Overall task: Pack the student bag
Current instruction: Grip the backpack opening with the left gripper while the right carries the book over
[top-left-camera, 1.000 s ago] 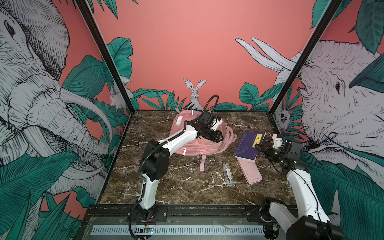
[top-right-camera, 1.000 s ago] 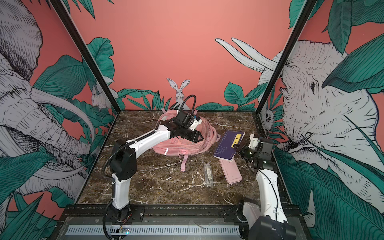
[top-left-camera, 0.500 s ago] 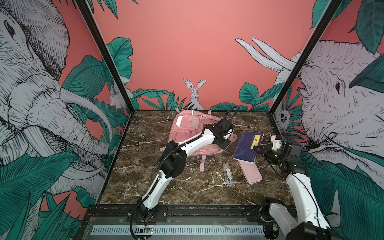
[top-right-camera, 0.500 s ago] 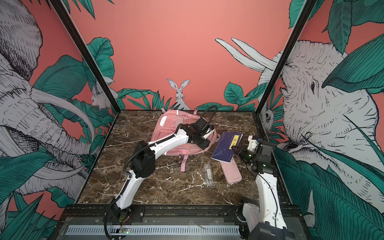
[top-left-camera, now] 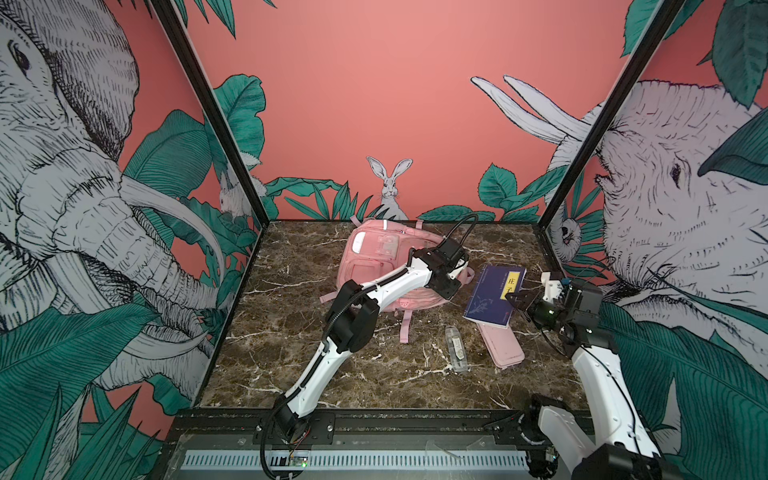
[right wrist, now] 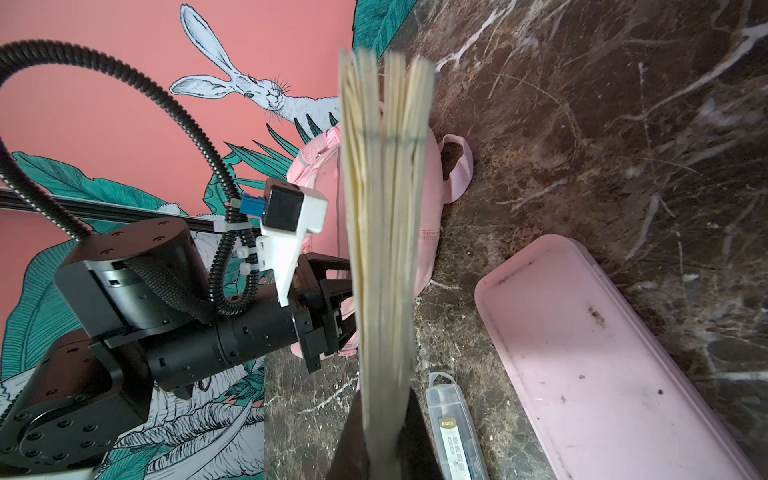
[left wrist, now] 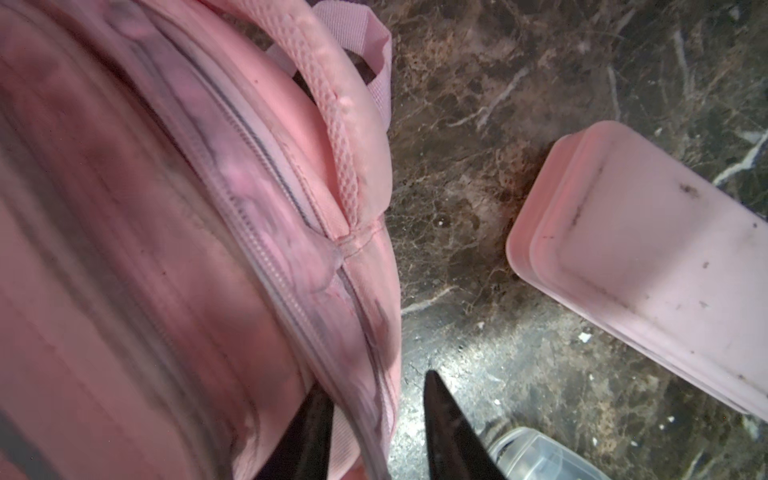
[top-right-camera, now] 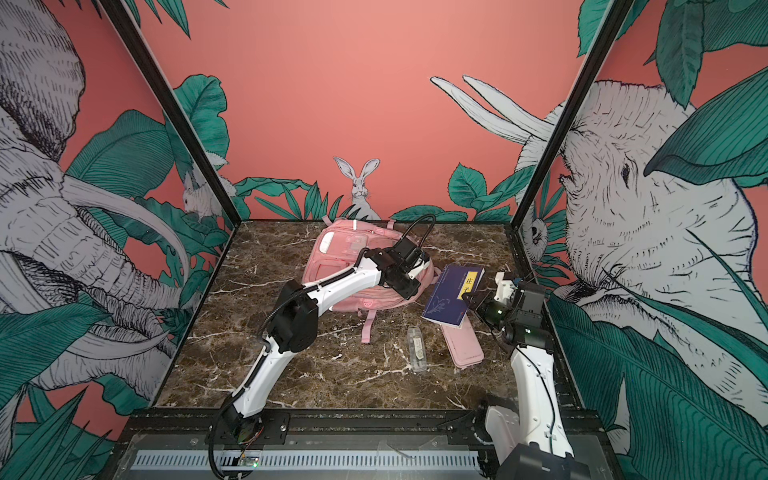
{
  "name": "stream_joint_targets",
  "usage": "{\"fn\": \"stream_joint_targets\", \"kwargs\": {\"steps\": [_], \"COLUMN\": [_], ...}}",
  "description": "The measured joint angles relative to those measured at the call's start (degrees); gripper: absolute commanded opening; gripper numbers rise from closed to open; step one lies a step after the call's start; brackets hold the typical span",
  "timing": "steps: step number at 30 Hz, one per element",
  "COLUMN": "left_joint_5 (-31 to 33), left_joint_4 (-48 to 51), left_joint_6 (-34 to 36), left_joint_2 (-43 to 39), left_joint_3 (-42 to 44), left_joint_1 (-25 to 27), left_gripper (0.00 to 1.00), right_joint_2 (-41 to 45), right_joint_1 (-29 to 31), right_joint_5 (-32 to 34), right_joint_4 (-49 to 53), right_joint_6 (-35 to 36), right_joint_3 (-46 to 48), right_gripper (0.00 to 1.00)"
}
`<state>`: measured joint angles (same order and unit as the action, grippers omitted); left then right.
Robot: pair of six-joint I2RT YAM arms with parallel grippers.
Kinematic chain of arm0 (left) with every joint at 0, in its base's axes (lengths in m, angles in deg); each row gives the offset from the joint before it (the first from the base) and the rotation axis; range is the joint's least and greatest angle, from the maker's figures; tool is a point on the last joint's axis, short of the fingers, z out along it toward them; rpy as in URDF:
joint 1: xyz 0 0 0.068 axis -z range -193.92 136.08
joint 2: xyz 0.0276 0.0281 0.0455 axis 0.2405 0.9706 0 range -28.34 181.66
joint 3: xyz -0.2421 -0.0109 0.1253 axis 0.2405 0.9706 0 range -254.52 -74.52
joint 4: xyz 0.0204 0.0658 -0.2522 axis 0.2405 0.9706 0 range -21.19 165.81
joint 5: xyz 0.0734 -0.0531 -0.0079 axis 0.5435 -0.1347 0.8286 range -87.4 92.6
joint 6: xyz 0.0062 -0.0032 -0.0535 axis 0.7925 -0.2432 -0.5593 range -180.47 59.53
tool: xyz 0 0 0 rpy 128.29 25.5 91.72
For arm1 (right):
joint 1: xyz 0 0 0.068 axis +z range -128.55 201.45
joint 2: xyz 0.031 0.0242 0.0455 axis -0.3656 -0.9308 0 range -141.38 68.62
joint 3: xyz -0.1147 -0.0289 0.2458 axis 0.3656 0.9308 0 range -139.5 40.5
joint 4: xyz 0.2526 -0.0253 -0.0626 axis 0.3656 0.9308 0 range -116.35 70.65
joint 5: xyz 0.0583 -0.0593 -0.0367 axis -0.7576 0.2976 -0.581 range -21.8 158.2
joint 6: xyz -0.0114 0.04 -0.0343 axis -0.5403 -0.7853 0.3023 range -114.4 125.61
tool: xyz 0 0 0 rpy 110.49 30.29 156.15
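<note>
The student bag (top-left-camera: 374,266) (top-right-camera: 336,266) lies flat at the back middle of the marble table, pink with zip pockets. My left gripper (top-left-camera: 451,291) (top-right-camera: 409,291) is at its right edge. In the left wrist view the gripper (left wrist: 376,382) is open: one finger is against the bag (left wrist: 166,249), and bare marble shows between the bag's zipped edge and the other finger. My right gripper (top-left-camera: 509,297) (right wrist: 384,395) is shut on a dark blue book (top-left-camera: 492,293) (top-right-camera: 451,295) by its page edge (right wrist: 382,208), holding it tilted just right of the bag.
A flat pink pencil case (top-left-camera: 500,347) (right wrist: 602,361) lies partly under the book's near end. A small clear plastic box (top-left-camera: 456,349) (right wrist: 453,432) lies left of it. A pink strap (top-left-camera: 405,328) trails from the bag toward the front.
My left arm has swung from above the bag's upper part to its right edge, and its jaws have narrowed. The right gripper has brought the book slightly closer to the bag.
</note>
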<state>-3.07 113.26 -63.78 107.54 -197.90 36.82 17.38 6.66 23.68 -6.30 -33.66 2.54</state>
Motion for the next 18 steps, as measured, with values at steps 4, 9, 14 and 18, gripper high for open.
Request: {"fn": "stream_joint_targets", "kwargs": {"steps": [4, 9, 14, 18], "left_joint_5": [-0.6, -0.4, 1.0, 2.5], "left_joint_4": [-0.1, 0.0, 0.6, 1.2], "left_joint_6": [-0.2, -0.2, 0.5, 1.3], "left_joint_2": [0.1, 0.0, -1.8, -6.1], "left_joint_3": [0.0, 0.0, 0.0, 1.1], "left_joint_1": [0.0, 0.0, 0.0, -0.2], "left_gripper": [0.10, 0.00, 0.00, 0.00], "right_joint_2": [0.0, 0.1, 0.0, -0.4], "right_joint_1": [0.0, 0.0, 0.0, 0.1], "right_joint_5": [-0.2, -0.3, -0.4, -0.9], "right_joint_4": [0.0, 0.0, -0.2, -2.1], "right_joint_6": [-0.1, -0.2, -0.4, -1.5], "right_joint_3": [0.0, 0.0, 0.0, 0.7], "right_gripper": [0.00, 0.00, 0.00, 0.00]}}
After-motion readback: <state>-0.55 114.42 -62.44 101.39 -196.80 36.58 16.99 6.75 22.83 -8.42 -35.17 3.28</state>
